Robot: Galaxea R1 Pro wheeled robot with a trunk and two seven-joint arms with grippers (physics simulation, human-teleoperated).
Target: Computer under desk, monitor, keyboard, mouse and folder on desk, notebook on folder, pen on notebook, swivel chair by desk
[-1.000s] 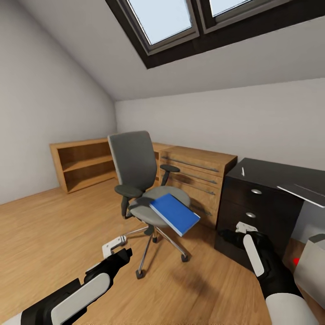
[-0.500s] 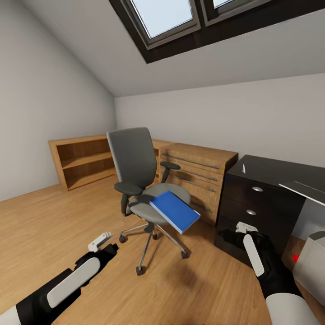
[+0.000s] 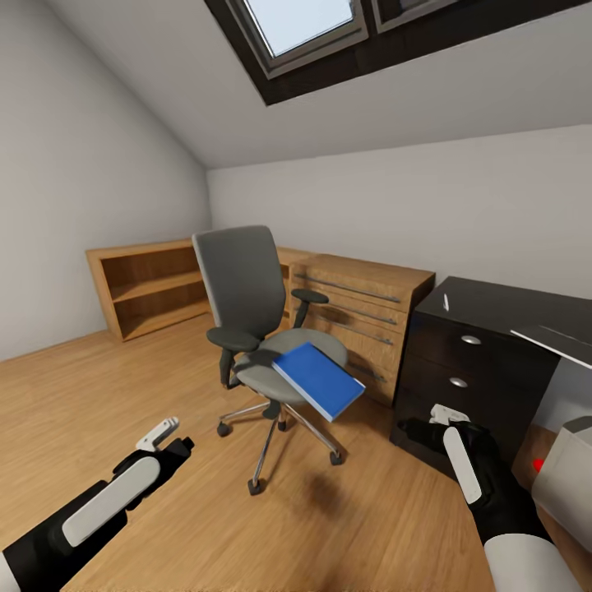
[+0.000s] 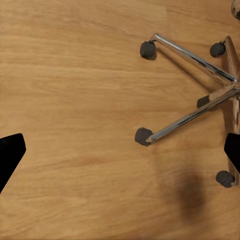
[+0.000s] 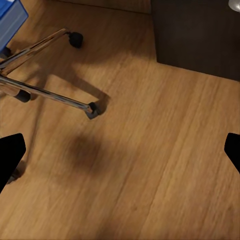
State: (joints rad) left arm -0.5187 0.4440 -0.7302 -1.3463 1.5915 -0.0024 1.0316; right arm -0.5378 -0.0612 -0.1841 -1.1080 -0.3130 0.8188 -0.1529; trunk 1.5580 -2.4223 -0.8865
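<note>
Wooden floor [image 4: 75,100] beneath left gripper [image 4: 120,150] and right gripper [image 5: 120,155], both wide apart, empty.

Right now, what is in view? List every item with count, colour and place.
swivel chair: one, grey and black, mid-floor
folder: one, blue, on the chair seat, overhanging its front edge
desk: one, black, right
pen: one, white, on the desk top
computer: one, pale grey, far right on the floor
wooden drawer unit: one, behind the chair
wooden shelf: one, left wall
skylight: ceiling
left hand: open, over bare floor
right hand: open, by the desk
</note>
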